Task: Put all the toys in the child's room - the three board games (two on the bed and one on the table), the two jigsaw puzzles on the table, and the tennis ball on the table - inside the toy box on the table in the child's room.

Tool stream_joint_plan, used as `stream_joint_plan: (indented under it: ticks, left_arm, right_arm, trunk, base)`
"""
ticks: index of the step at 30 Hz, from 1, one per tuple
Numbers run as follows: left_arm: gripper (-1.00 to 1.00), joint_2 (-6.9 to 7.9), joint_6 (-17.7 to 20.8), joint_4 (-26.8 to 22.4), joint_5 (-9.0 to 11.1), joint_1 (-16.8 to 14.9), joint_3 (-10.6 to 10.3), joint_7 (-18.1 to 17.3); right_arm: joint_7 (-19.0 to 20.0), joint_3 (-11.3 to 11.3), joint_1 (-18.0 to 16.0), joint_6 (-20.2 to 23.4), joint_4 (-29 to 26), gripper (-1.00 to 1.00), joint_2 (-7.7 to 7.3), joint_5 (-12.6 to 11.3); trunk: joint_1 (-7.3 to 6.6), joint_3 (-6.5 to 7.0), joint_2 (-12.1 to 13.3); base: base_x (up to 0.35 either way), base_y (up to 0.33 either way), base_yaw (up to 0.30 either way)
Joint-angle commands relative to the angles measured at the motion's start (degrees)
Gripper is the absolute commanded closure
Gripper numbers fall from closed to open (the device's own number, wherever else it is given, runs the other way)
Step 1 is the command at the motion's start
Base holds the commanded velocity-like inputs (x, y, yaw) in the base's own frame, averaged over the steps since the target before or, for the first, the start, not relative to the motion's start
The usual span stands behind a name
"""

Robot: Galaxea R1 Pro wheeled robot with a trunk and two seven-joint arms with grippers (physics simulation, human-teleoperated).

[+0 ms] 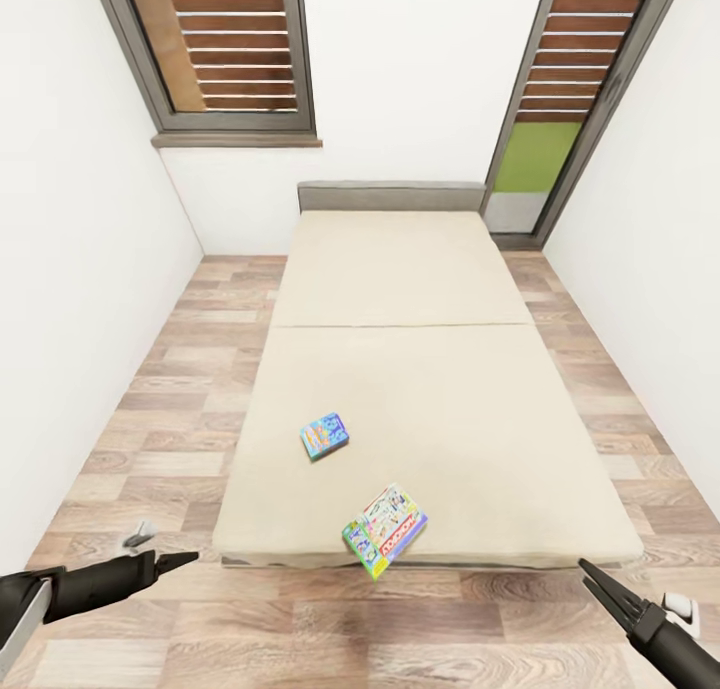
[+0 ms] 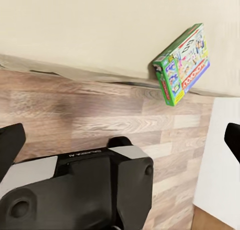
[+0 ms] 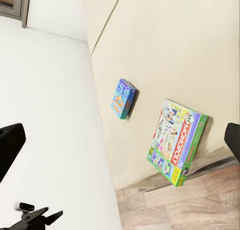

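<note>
Two board games lie on the beige bed [image 1: 420, 409]. The green-edged one [image 1: 384, 530] [image 2: 182, 63] [image 3: 177, 141] rests at the near edge of the mattress, one corner hanging over it. The light blue one [image 1: 325, 435] [image 3: 123, 98] lies flat a little farther in. My left gripper [image 1: 185, 559] [image 2: 121, 135] hovers open over the floor, left of the bed's near corner. My right gripper [image 1: 590, 572] [image 3: 122, 135] is open too, low beside the near right corner. The table, toy box, jigsaw puzzles and tennis ball are out of view.
White walls close in on both sides, leaving strips of wood-plank floor [image 1: 170, 389] along each side of the bed and in front of it. Two slatted windows [image 1: 235, 39] sit in the far wall behind the grey headboard [image 1: 390, 195].
</note>
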Motion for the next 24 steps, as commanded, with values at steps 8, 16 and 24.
stream_joint_plan:
  ticks: [8, 16, 24]
  left_arm:
    - [-1.00, -0.75, -0.1, 0.1, 0.3, -0.1, 0.0, 4.1]
    - [-1.00, -0.88, -0.3, 0.2, 0.3, -0.1, 0.1, 4.8]
    - [-1.00, -0.89, -0.5, 0.2, 0.2, -0.1, 0.0, 5.0]
  right_arm:
    - [-1.8, -0.1, -0.1, 0.4, 0.2, -1.00, 0.04, 0.9]
    - [-2.6, 0.0, -0.1, 0.3, 0.1, -1.00, 0.18, 1.3]
    - [-4.5, 0.0, -0.1, 0.0, 0.2, -1.00, 0.40, 1.4]
  trunk:
    - [0.04, 0.69, -0.1]
    - [0.04, 1.44, -0.1]
    - [0.04, 2.20, -0.1]
  base:
    - [0.000, 0.000, 0.000]
    - [0.000, 0.000, 0.000]
    - [0.000, 0.000, 0.000]
